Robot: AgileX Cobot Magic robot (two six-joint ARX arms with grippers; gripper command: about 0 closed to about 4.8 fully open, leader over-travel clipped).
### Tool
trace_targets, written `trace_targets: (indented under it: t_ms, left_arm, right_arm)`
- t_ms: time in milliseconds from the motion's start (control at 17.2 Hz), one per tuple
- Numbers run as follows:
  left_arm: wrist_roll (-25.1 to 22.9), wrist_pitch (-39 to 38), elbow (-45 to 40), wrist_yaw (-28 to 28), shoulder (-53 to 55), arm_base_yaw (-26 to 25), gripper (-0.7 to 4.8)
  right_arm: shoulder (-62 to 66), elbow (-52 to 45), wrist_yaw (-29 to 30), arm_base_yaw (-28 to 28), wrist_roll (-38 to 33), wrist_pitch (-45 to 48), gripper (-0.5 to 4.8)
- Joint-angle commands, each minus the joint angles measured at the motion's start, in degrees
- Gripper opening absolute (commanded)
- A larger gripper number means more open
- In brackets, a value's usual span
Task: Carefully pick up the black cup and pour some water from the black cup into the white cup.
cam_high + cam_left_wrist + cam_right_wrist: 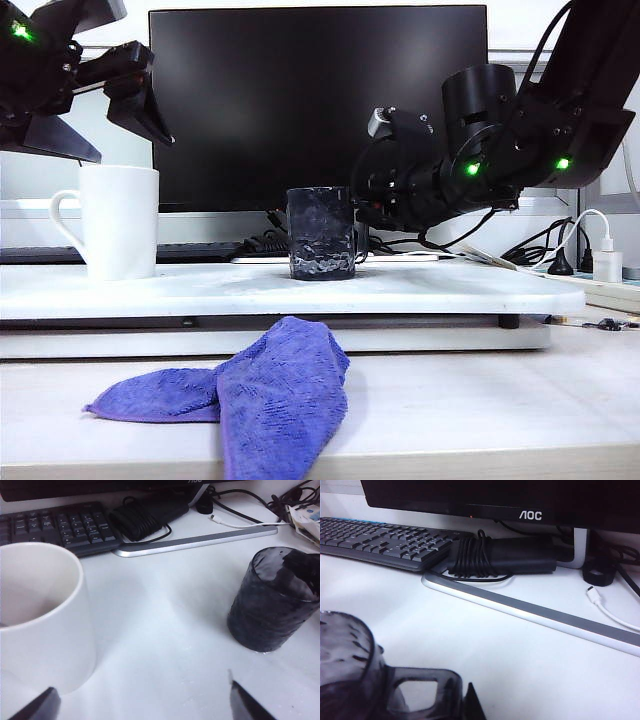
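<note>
So the right gripper (462,700) is pressed shut on the handle of the black cup (321,233), which stands upright near the middle of the white board (430,285), toward its back edge. Left gripper (142,700) hangs w/ fingers spread wide over the board's left end, just beside the white cup (118,221), not touching it.

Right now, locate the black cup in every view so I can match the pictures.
Exterior view: the black cup stands mid-table, the right hand at its handle side.
Left wrist view: the cup stands right of the white cup.
Right wrist view: its wall and handle fill the near corner, at the hand.
Shared landmark: the monitor's silver base bar.
</note>
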State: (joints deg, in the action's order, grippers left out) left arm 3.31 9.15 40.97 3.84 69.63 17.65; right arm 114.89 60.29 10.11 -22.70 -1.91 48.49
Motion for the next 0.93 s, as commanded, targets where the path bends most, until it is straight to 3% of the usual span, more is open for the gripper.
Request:
trace_targets:
  t_ms: [58,290,522,696,928]
  left_arm:
    - [0.09,0.74,0.48,-0.15,-0.39,0.00,4.79]
    - [0.09,2.71,0.52,-0.17,-1.07,-0.02,4.79]
    - [0.09,3.41,0.52,-0.17,-2.03,-0.02,4.79]
    - [-3.21,3.43,0.52,-0.22,-5.14,-0.17,4.79]
    - [-5.29,3.48,0.55,-7.50,-12.09,-2.01,4.79]
  right_arm:
    - [-1.46,0.09,0.07,-0.02,0.37,0.24,-0.05]
    - [-6.47,0.31,0.13,-0.02,-0.02,-0.28,-0.05]
    - [-10.88,4.74,2.84,-0.02,-0.13,-7.45,-0.05]
    - [-12.07,10.51,6.10,-0.33,-3.15,-11.80,-0.05]
    - [-12.07,23.58,8.07,-2.19,-5.77,-20.41,-0.05]
